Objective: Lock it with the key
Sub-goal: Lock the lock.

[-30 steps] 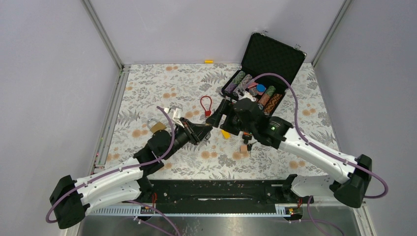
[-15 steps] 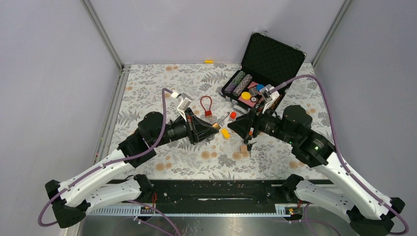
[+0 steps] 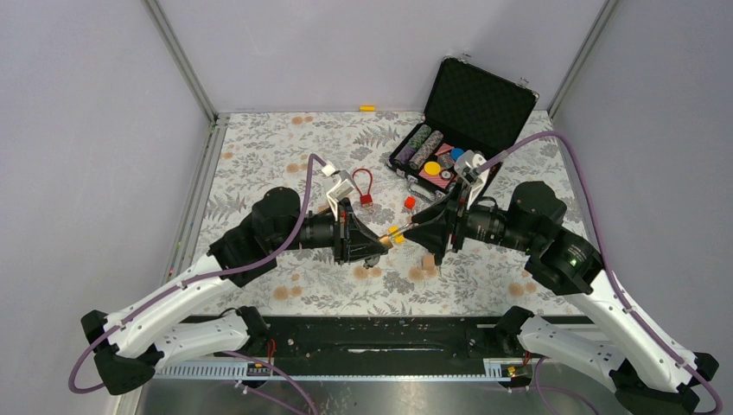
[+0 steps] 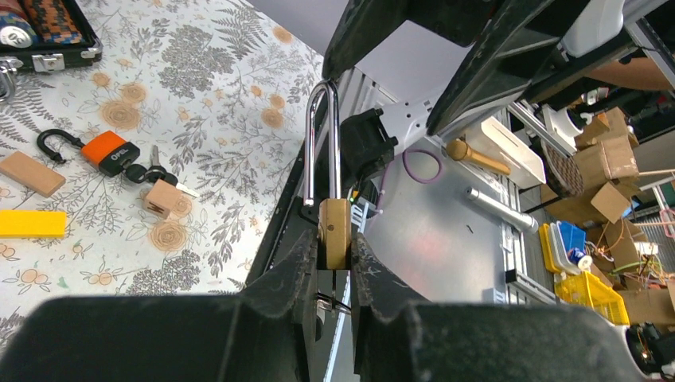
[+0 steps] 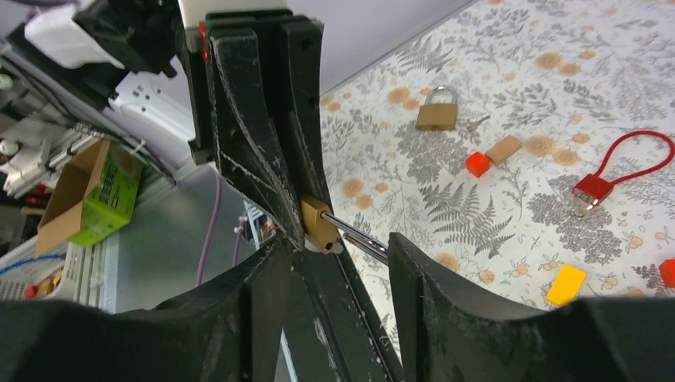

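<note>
My left gripper (image 4: 334,240) is shut on the body of a brass padlock (image 4: 334,223) and holds it above the table, its long silver shackle (image 4: 321,135) pointing at the right arm. My right gripper (image 5: 337,241) is open, with the tip of one finger at the bend of that shackle (image 5: 362,236). In the top view the two grippers meet tip to tip, left gripper (image 3: 373,244), right gripper (image 3: 417,233). A bunch of keys (image 4: 154,169) lies on the table beside an orange padlock (image 4: 110,151). A thin metal ring hangs under the held padlock.
A second brass padlock (image 5: 437,114) and a red cable lock (image 3: 363,186) lie on the floral mat. An open black case (image 3: 471,108) of poker chips stands at the back right. Wooden blocks (image 4: 30,173), a yellow block (image 4: 30,224) and red cubes (image 5: 477,164) are scattered around.
Both arms have risen and turned to face each other. The left gripper carried the brass padlock rightward, and the right gripper swung round so that one of its open fingers has its tip at the shackle's bend.
</note>
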You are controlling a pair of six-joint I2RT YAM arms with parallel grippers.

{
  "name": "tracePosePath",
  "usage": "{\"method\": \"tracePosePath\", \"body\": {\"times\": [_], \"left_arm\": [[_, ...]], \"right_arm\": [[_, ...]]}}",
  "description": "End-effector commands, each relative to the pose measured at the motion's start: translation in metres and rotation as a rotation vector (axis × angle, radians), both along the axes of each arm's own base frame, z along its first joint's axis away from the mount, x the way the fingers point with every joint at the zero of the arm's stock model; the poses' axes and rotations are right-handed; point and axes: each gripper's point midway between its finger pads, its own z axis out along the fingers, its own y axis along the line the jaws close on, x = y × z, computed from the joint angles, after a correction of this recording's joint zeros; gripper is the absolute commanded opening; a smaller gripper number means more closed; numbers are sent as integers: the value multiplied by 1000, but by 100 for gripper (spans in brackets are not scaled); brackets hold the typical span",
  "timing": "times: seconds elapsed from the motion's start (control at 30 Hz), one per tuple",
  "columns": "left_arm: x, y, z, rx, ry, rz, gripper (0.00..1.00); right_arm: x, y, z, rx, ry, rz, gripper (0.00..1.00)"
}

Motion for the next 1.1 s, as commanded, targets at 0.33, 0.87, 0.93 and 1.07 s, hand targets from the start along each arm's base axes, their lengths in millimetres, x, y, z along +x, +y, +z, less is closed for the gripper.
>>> {"method": "tracePosePath", "body": {"times": [0.33, 0.87, 0.93, 1.07], "left_arm": [[-27, 5, 46, -103, -113, -146, 0], [-15, 2, 45, -117, -181, -106, 76], [-12, 1, 47, -135, -192, -96, 81], [-5, -2, 49, -160, -216, -71, 82]], "right_arm": [[-24, 5, -6, -32, -122, 194, 58], [-19, 8, 12, 85, -93, 134, 0], [-19, 7, 16, 99, -95, 131, 0], [-24, 6, 22, 118, -106, 143, 0]]}}
